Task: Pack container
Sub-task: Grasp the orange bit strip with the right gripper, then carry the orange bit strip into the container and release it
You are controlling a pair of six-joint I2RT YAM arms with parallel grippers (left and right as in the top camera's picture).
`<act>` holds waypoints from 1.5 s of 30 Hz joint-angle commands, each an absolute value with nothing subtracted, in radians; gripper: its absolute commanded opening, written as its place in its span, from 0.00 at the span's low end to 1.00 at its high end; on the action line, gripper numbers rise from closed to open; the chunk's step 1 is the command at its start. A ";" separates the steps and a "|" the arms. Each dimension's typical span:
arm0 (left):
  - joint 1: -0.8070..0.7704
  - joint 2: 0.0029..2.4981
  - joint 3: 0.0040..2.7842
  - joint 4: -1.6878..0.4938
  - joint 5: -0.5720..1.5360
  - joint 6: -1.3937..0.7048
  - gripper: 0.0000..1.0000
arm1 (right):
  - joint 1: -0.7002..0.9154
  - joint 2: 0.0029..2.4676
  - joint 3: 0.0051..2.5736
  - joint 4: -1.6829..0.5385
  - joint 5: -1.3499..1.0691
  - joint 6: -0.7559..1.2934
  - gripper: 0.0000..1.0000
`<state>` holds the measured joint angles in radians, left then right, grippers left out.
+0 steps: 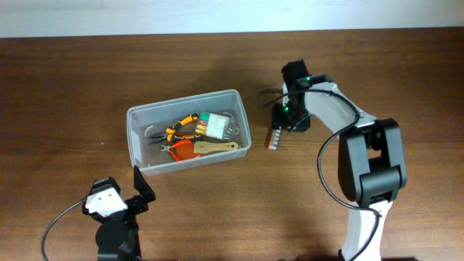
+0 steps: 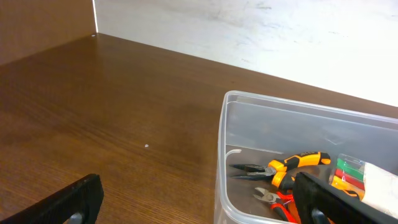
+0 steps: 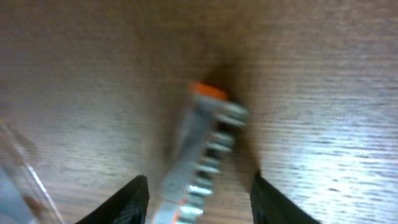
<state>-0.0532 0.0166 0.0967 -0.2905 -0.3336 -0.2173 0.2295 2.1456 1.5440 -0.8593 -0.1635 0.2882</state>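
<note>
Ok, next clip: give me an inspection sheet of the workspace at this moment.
Surface: dark wooden table.
Job's things: clear plastic container holding orange-handled pliers, red-handled cutters, a small clear box of colourful parts and a wooden-handled tool; grey bit holder lying outside, right of the container.
Clutter: nothing seen.
Grippers: left gripper open, empty, near the container's corner; right gripper open, fingers either side of the bit holder, view blurred.
Cables: black cable looping from the left arm; another black cable along the right arm.
Surroundings: pale wall beyond the table's far edge.
</note>
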 commanded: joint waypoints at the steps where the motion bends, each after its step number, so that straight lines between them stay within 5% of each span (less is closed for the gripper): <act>1: -0.057 0.012 0.093 -0.292 -0.337 -0.208 0.99 | 0.236 2.151 1.507 -0.842 -0.157 0.297 0.52; 10: -0.057 0.012 0.093 -0.292 -0.337 -0.208 0.99 | 0.236 2.152 1.479 -0.814 -0.154 0.297 0.25; 16: -0.057 0.012 0.093 -0.292 -0.337 -0.208 0.99 | 0.228 2.149 1.507 -0.802 -0.146 0.294 0.24; 27: -0.057 0.012 0.093 -0.292 -0.337 -0.208 0.99 | 0.278 2.076 2.109 -1.187 -0.152 0.201 0.09; 32: -0.057 0.012 0.093 -0.292 -0.337 -0.208 0.99 | 0.440 2.074 2.271 -1.215 -0.155 -0.075 0.04; 45: -0.057 0.012 0.093 -0.292 -0.337 -0.208 0.99 | 0.741 2.197 2.117 -1.014 -0.155 -0.944 0.04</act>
